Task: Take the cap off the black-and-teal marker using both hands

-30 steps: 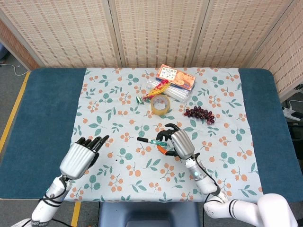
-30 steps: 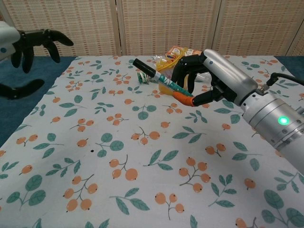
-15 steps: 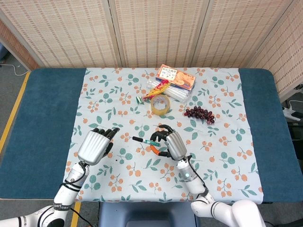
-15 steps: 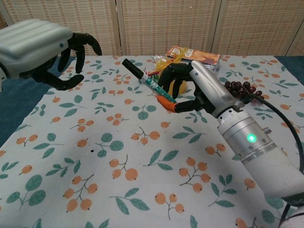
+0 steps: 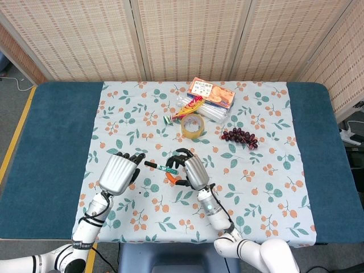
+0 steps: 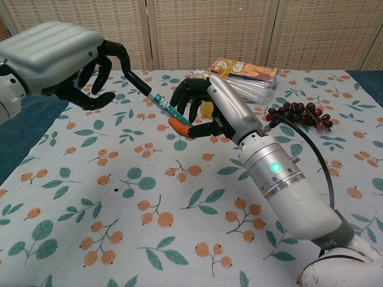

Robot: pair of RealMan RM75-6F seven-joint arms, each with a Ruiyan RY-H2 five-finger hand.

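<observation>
right hand (image 6: 200, 107) grips black-and-teal marker (image 6: 157, 101) aloft above tablecloth (image 6: 179, 197) | left hand (image 6: 90, 72) fingers curled, reaching black cap (image 6: 133, 81), grasp unclear | cap on, pull pending

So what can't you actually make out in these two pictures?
- Whether the left hand already grips the marker: its curled fingers hide the cap end in the chest view, and it is too small in the head view.
- The marker's lower end, covered by the right hand in both views.
- The print on the orange packet: too small.
</observation>
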